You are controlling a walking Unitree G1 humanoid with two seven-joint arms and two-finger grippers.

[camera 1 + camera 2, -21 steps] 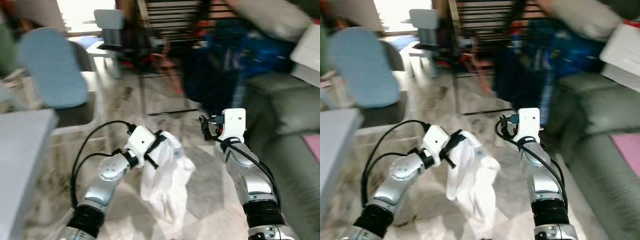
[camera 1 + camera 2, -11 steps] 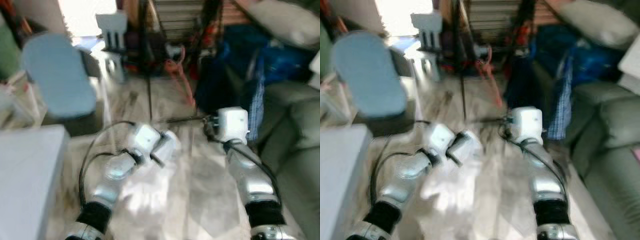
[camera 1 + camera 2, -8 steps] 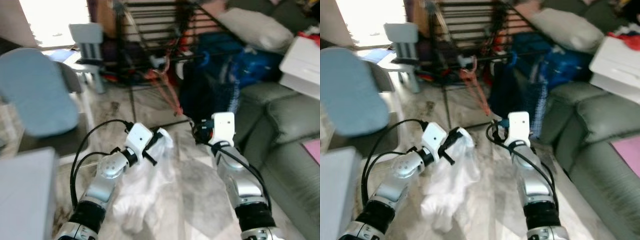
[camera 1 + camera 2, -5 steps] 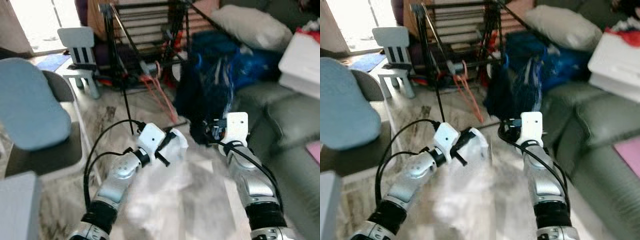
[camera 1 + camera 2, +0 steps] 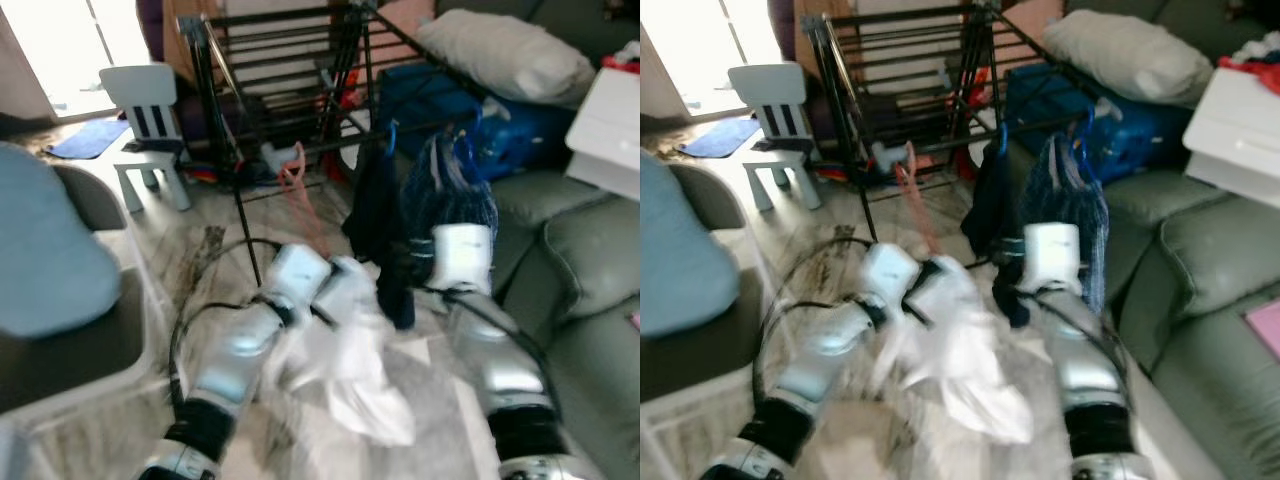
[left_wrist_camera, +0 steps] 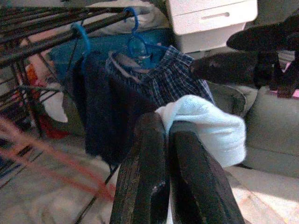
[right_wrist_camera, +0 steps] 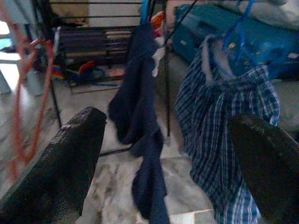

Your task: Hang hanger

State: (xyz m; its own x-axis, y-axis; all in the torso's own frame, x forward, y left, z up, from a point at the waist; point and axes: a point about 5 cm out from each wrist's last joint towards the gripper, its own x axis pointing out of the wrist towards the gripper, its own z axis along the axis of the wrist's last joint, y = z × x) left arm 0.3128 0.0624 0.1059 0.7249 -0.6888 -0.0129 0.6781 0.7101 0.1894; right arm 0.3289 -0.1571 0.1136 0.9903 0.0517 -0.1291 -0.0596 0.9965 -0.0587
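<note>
Left jaws (image 6: 161, 140) pinching white garment (image 5: 365, 385), fingers pressed together on cloth. Right jaws (image 7: 163, 154) standing wide, holding nothing. Hanger itself not making out under cloth. Drying rack (image 5: 300, 60) lying ahead, its near rail carrying dark garment (image 7: 140, 107) and plaid shorts (image 7: 224, 126). Left arm holding load; right nearer rail.

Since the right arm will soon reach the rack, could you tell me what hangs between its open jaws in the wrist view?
A dark navy garment and a pair of blue checked shorts, both on blue hangers on the drying rack.
</note>
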